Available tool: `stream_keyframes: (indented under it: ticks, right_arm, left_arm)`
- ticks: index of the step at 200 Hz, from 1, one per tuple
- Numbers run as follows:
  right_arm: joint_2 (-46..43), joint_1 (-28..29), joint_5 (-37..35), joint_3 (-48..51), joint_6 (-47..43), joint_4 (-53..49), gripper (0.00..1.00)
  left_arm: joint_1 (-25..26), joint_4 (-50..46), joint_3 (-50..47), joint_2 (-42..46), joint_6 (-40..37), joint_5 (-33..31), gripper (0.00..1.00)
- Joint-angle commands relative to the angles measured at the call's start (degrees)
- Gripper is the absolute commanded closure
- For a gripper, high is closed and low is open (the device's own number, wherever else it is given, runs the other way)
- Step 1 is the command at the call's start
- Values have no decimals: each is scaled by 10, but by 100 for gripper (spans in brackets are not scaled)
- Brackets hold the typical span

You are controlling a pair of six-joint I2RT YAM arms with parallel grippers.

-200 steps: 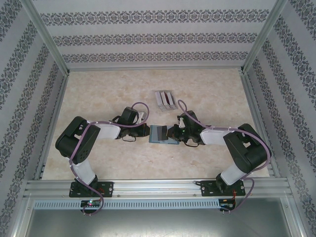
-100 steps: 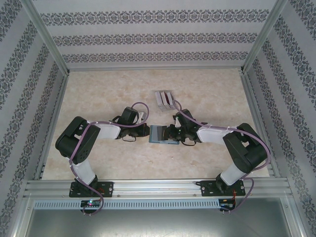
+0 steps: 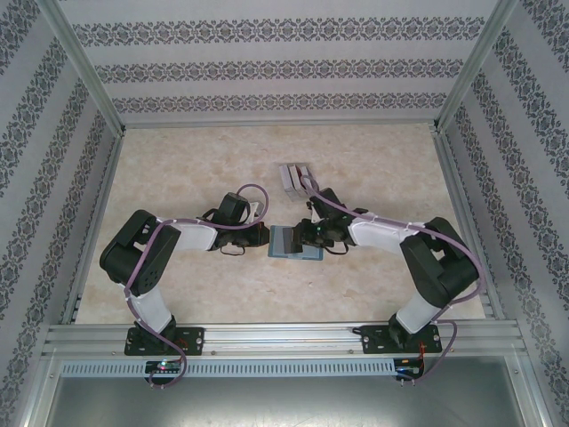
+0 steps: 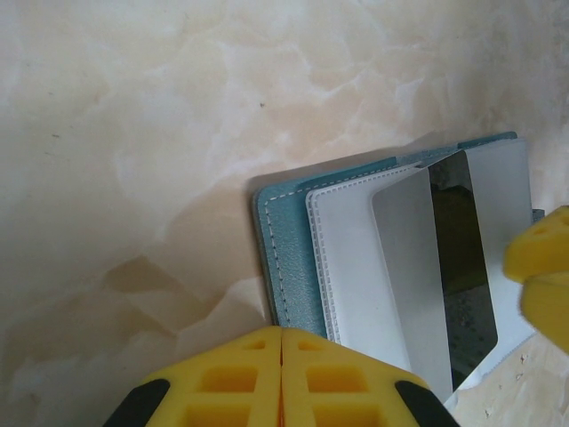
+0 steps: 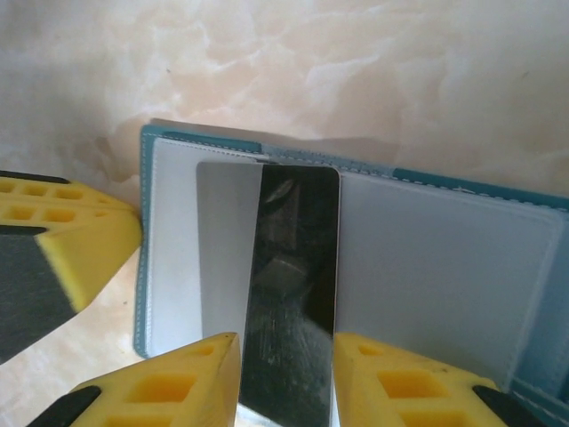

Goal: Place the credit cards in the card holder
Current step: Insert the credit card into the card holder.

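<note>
A beige, marble-patterned desk [image 3: 178, 169] takes up the middle of the overhead view, smooth and faintly veined. At its centre lies the small oblong teal-blue card holder [image 3: 284, 242], folded open and flat. Its stitched, leather-like teal covers frame a paler grey-white lining with sewn pocket edges.

Higher in the overhead view, apart from the holder, stands a grey-white ridged slotted rack [image 3: 286, 178]. A few thin red cards [image 3: 295, 181] show in it edge-on as narrow strips.

One thin rectangular credit card [image 5: 293, 258] with rounded corners lies against the lining in the left half of the holder, as the right wrist view shows it. Its face is glossy like a mirror, pale grey along one side and dark along the other. How deep it sits in a pocket I cannot tell.

The left fingers [image 4: 231, 382], blocky and yellow with moulded hollows, are clenched together at the bottom of the left wrist view. Nothing shows between them, and their tips are at the holder's teal edge.

The right fingers [image 5: 391, 374], of the same yellow, are released and stand parted at the bottom of the right wrist view. They sit over the card's lower end, and its dark part shows through the gap.
</note>
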State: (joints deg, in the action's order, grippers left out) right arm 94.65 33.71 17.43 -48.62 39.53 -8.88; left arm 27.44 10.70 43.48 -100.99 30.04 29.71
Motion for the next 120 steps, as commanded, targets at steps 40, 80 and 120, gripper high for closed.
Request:
stream_keyframes:
  ticks: [40,80,120]
  right_arm:
    - [33,21,-2,-35,-30,-27,65]
    - [42,37,3,-51,-35,-33,73]
    - [55,54,2,-69,-33,-46,81]
  left_arm:
    - [5,-31,-5,-15,-1,-51,92]
    - [4,-29,-3,-19,2,-47,92]
    - [4,-29,0,-22,4,-42,92]
